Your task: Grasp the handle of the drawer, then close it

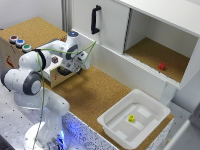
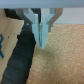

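Gripper [image 2: 41,31] with its fingers drawn together, nothing visibly between them, poised over the cork surface [image 1: 95,92]. The black handle [image 2: 20,57] lies just beside the fingertips, on the drawer [image 1: 56,70] front.

Handle [image 2: 21,57] showing black; drawer [image 1: 59,70] front showing tan. Cork counter [image 1: 95,95] looking speckled brown. Tub [image 1: 134,117] showing white, holding yellow piece [image 1: 131,118]. Red block [image 1: 161,66] sitting in white cabinet [image 1: 150,35].
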### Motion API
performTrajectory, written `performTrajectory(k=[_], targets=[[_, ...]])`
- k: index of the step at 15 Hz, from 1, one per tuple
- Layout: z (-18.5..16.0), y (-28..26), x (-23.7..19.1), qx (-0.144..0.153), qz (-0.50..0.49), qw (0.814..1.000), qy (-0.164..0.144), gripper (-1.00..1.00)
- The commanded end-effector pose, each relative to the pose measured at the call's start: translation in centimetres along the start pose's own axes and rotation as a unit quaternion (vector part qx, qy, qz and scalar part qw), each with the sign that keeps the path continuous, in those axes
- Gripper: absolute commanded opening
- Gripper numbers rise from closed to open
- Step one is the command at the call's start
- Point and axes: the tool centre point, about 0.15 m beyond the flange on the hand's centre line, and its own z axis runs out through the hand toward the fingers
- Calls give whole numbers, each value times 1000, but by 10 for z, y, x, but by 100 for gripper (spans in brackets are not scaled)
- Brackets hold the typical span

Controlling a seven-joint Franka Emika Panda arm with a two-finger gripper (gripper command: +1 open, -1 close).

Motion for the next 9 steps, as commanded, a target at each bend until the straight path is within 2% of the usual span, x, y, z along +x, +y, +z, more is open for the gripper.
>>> performTrajectory(k=[1,9], targets=[[-2,-51,24,-16,-15,1000,-23,-100],[10,-120,42,31,-84,996,-16,-100]])
